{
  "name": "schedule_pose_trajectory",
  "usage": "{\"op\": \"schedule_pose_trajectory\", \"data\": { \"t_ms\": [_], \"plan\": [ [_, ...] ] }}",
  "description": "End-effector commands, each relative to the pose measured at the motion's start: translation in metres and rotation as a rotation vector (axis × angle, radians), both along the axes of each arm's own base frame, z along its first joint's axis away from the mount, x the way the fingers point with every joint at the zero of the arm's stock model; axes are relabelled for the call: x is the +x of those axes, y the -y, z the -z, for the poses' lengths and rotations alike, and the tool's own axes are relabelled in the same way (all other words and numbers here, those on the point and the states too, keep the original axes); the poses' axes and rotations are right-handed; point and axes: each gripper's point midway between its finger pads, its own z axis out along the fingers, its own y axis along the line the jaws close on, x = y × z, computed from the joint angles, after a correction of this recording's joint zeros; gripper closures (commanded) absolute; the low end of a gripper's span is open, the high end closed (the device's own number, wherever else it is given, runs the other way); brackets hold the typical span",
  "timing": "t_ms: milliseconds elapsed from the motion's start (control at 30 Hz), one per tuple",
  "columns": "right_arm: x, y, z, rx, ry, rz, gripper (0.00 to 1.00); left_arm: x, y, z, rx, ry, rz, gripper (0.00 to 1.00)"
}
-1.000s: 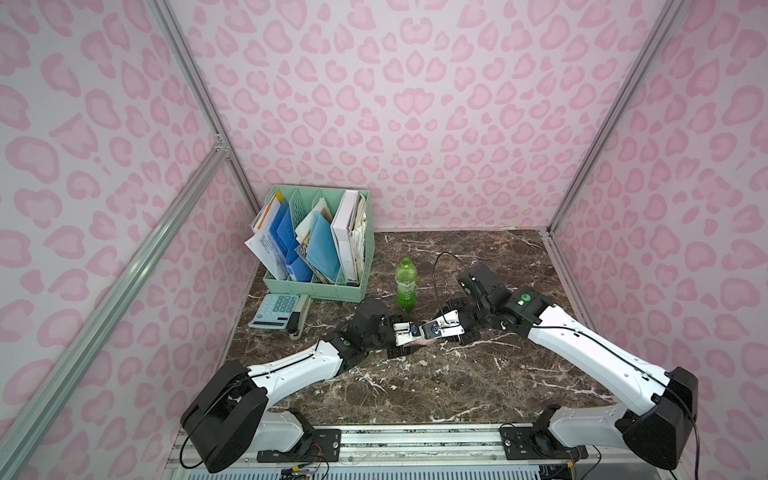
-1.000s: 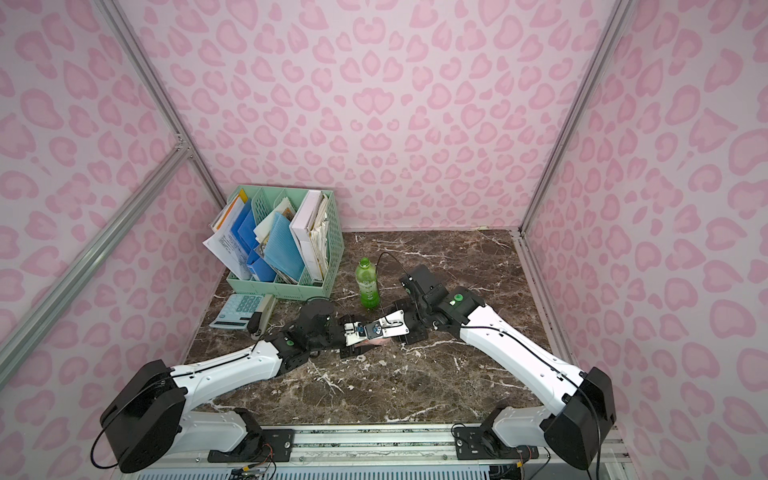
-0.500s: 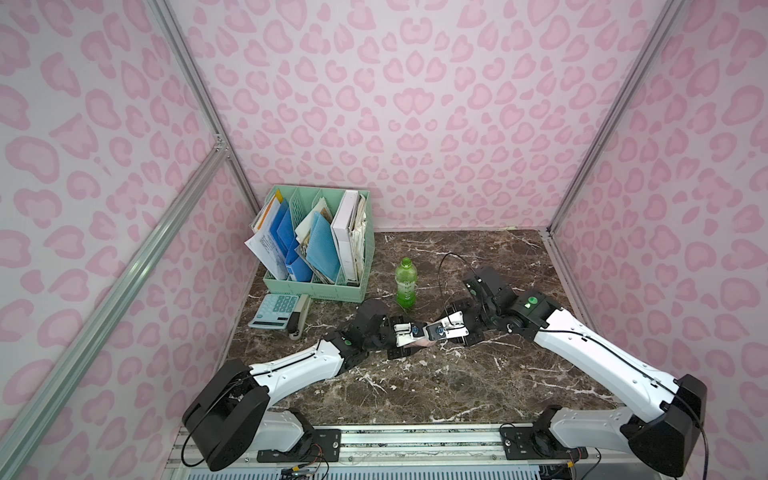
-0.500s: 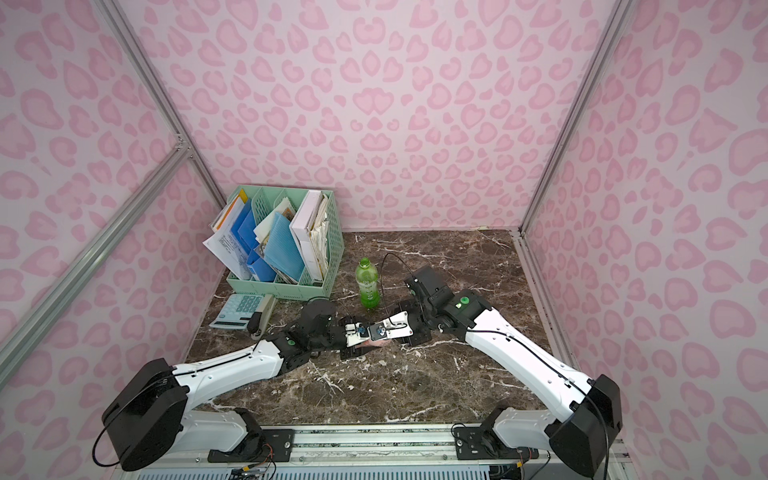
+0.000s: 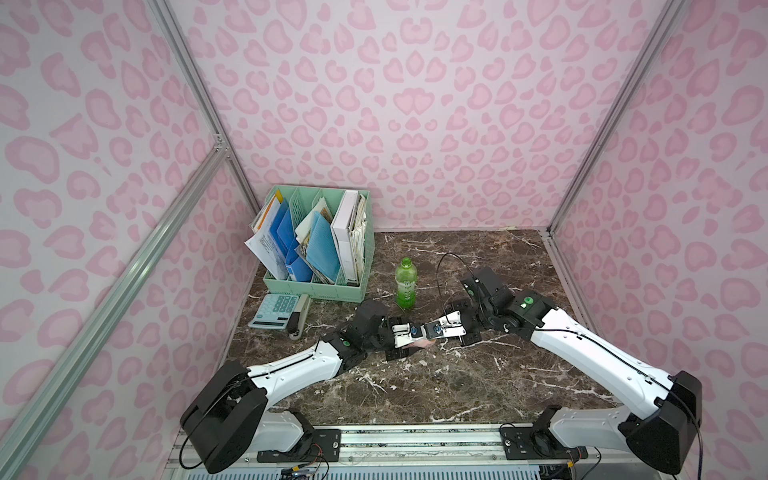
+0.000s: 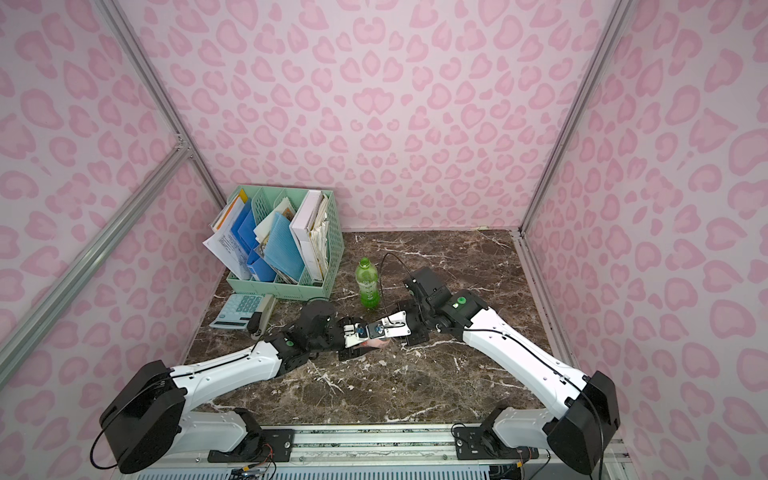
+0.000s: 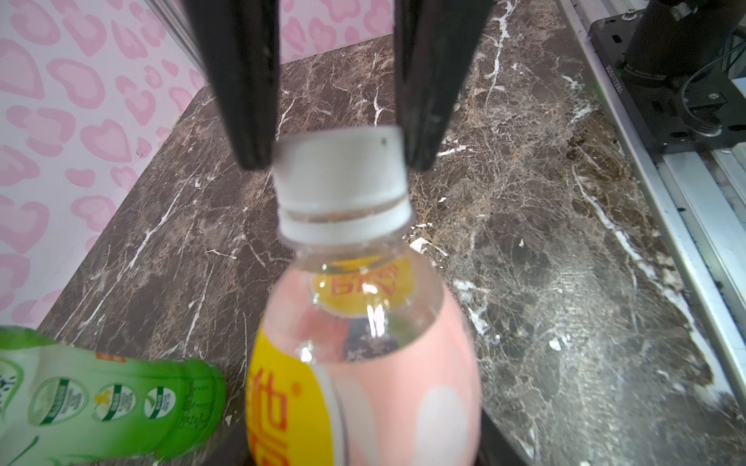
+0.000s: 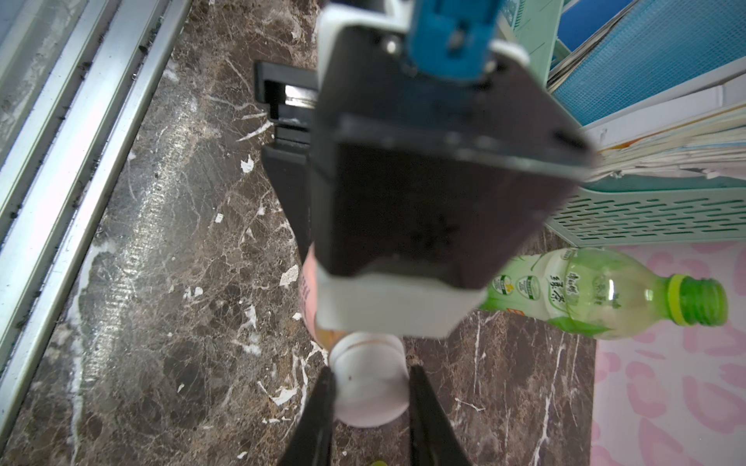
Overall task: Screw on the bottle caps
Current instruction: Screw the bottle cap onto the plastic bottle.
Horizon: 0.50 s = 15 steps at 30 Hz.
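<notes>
Two bottles point(image 5: 405, 286), one white cap point(image 7: 339, 173): left end effector point(image 5: 409, 341) clamps pink bottle point(image 7: 363, 383), right end effector point(image 8: 370, 397) pinches cap.

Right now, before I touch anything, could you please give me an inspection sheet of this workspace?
Surface: brown marble tabletop, white veins.
Job's things: pink bottle held sideways, white cap on its neck; green bottle upright, apart.
Clutter: green file organizer with papers, calculator, stapler.
Grippers: left gripper shut on pink bottle; right gripper shut on white cap.
Cables: black cable loops above right wrist.
Surroundings: pink heart-print walls, aluminium rail in front.
</notes>
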Motion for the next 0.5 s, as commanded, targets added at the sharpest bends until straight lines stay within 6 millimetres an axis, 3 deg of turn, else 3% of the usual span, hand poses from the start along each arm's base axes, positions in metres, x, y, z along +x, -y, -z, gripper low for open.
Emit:
{"op": "schedule_pose_trajectory", "data": {
  "t_ms": [0,167,300,467],
  "plan": [
    [-0.008,-0.001,0.006,0.024,-0.139,0.097,0.8,0.005,0.004,-0.022,-0.066,0.063,-0.009,0.56],
    [0.001,-0.014,0.0,0.119,-0.402,0.401,0.87,0.009,0.001,-0.027,-0.074,0.135,-0.06,0.56],
    [0.022,-0.022,-0.004,0.186,-0.665,0.795,0.86,0.013,0.001,-0.027,-0.058,0.205,-0.108,0.56],
    [0.016,-0.036,0.008,0.168,-1.202,1.179,0.87,0.019,0.001,-0.027,-0.046,0.28,-0.169,0.56]
  ]
}}
